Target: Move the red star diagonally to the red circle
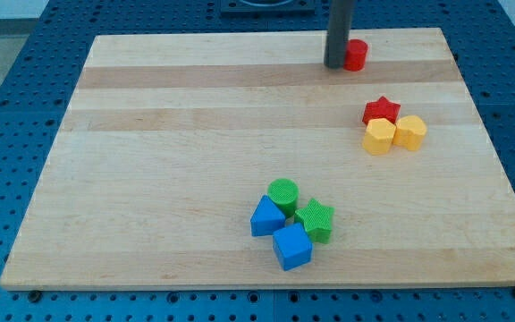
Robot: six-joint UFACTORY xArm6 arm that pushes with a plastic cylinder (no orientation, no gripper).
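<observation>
The red star lies at the view's right on the wooden board, touching two yellow blocks just below it. The red circle is a short cylinder near the view's top edge of the board, up and left of the star. My tip rests on the board right against the circle's left side. The rod rises straight out of the view's top. The tip is well above and left of the star, apart from it.
A yellow block and a yellow hexagon-like block sit below the star. A cluster lies at the bottom centre: green cylinder, green star, blue block, blue cube.
</observation>
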